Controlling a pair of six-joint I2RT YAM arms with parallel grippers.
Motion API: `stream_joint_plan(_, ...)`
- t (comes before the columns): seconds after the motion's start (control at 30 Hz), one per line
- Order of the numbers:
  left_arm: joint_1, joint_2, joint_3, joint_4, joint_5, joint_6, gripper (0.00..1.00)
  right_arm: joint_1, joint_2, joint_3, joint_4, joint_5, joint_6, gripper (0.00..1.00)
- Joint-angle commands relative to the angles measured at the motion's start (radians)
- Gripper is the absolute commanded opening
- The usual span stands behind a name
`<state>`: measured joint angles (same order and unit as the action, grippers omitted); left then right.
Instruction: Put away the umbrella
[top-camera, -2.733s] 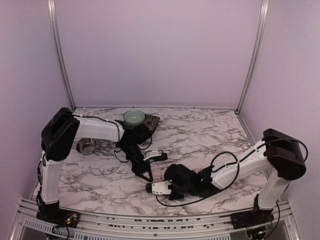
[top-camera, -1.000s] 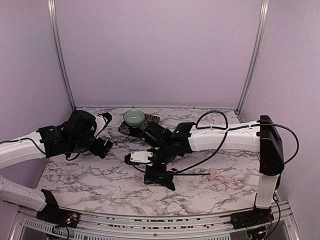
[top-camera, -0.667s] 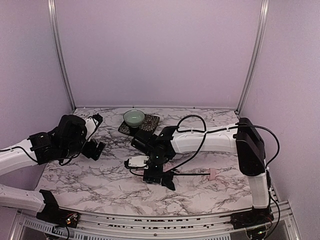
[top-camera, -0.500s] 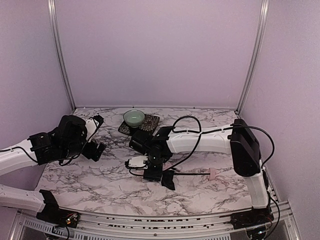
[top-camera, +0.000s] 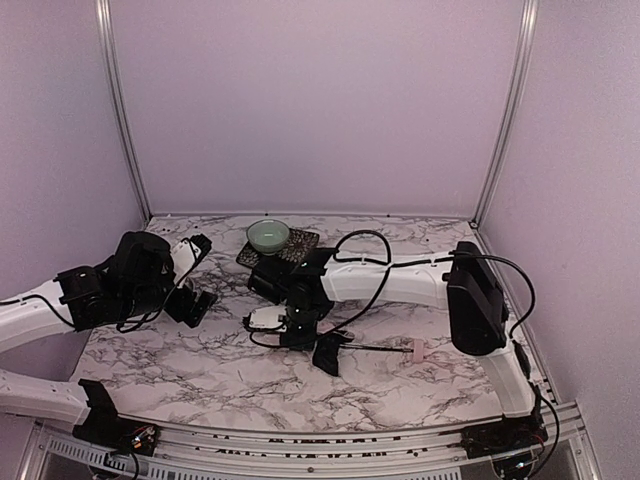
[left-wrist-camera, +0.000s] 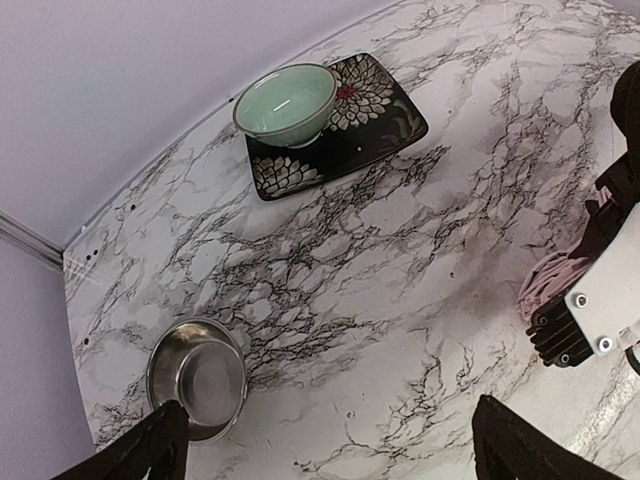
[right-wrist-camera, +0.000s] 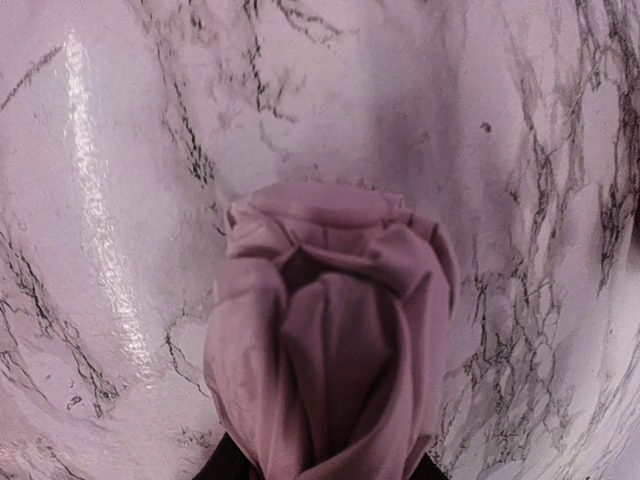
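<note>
The umbrella (right-wrist-camera: 330, 360) is lying on the marble surface (top-camera: 200, 370) a little right of the middle, its thin black shaft (top-camera: 375, 347) running rightward to the small pink handle (top-camera: 418, 350). The right arm is bending in from the right side across to the middle, and the right tool (top-camera: 327, 355) is sitting at the left end of the shaft, where the pale pink fabric (left-wrist-camera: 548, 282) is bunching into a crumpled bundle. Up close, that fabric is filling the space between the jaws, so the right tool seems to be gripping the umbrella's folded canopy, though its fingers are barely showing. The left tool (left-wrist-camera: 335, 450) is hanging over the left part of the surface with its fingers spread wide, holding nothing, well apart from the umbrella. At the far side a green bowl (left-wrist-camera: 285, 100) is sitting on a dark flowered plate (left-wrist-camera: 385, 120), and a steel bowl (left-wrist-camera: 197, 375) is resting near the left edge
</note>
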<state>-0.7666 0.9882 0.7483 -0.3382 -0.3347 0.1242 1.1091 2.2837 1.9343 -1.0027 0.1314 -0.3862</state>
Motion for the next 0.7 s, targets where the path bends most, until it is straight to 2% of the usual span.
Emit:
stream_joint_plan(0.0,0.003,-0.008,-0.006,0.008,0.015,0.016,0.99,0.007,-0.111,0.089,0.214,-0.061,0.027,0.15)
stream_joint_plan(0.1,0.003,-0.019,-0.008,0.015,-0.007,0.015,0.99,-0.001,-0.246,0.016,0.539,-0.123,0.060,0.13)
stream_joint_plan(0.2,0.003,-0.038,-0.010,0.026,-0.048,0.014,0.99,-0.012,-0.388,-0.122,0.870,-0.123,0.106,0.01)
stream_joint_plan(0.33,0.003,-0.055,-0.032,0.045,-0.065,0.018,0.99,-0.016,-0.586,-0.409,1.386,-0.134,0.150,0.00)
stream_joint_plan(0.43,0.003,-0.055,-0.037,0.044,-0.067,0.021,0.99,-0.015,-0.675,-0.649,1.808,-0.140,0.192,0.00)
stream_joint_plan(0.5,0.003,-0.050,-0.038,0.045,-0.064,0.023,0.99,-0.015,-0.693,-0.725,1.938,-0.085,0.203,0.00)
stream_joint_plan(0.67,0.003,-0.043,-0.039,0.045,-0.061,0.025,0.99,-0.015,-0.692,-0.908,2.011,0.064,0.241,0.00)
